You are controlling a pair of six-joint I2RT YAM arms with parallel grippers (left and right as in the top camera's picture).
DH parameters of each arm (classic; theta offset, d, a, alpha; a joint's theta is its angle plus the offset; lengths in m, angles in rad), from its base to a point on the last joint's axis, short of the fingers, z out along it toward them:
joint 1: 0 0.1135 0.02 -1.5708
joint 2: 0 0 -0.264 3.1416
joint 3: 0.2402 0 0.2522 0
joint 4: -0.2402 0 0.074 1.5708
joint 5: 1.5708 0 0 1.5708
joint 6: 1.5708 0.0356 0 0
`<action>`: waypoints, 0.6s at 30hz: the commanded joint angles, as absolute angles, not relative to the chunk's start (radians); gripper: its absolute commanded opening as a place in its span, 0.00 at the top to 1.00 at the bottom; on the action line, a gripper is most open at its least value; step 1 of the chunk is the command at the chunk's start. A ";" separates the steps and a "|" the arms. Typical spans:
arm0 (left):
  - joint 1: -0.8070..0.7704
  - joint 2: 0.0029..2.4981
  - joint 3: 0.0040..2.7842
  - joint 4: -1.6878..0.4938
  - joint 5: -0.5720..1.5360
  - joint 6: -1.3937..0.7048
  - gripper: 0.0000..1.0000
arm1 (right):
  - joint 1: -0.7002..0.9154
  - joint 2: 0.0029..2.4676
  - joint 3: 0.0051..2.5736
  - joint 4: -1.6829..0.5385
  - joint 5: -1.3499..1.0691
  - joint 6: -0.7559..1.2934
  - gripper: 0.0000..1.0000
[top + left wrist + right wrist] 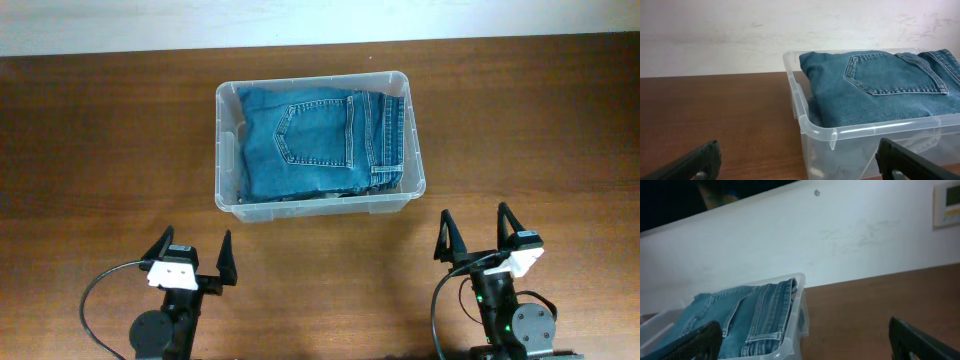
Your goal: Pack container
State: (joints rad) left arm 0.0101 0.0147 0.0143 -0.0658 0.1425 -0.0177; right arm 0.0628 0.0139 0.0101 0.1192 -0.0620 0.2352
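The clear plastic container [228, 150] stands in the middle of the table, toward the back. Folded blue jeans [315, 140] lie inside it, back pocket up, filling it. The container also shows in the left wrist view [840, 135] with the jeans [880, 90], and in the right wrist view [800, 292] with the jeans [750, 312]. My left gripper [190, 255] is open and empty near the front edge, left of the container. My right gripper [478, 238] is open and empty at the front right. Both are apart from the container.
The brown wooden table [520, 110] stretches on both sides of the container. A white wall [740, 35] runs behind the table's far edge. A wall panel [946, 202] shows at the upper right of the right wrist view.
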 commanded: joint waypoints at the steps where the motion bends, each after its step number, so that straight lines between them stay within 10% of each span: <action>1: 0.016 0.007 0.009 -0.068 0.138 -0.002 0.01 | 0.057 0.003 0.006 0.089 -0.087 0.168 0.02; 18: 0.016 0.007 0.009 -0.068 0.138 -0.002 0.01 | -0.059 0.003 0.006 -0.071 -0.097 0.168 0.02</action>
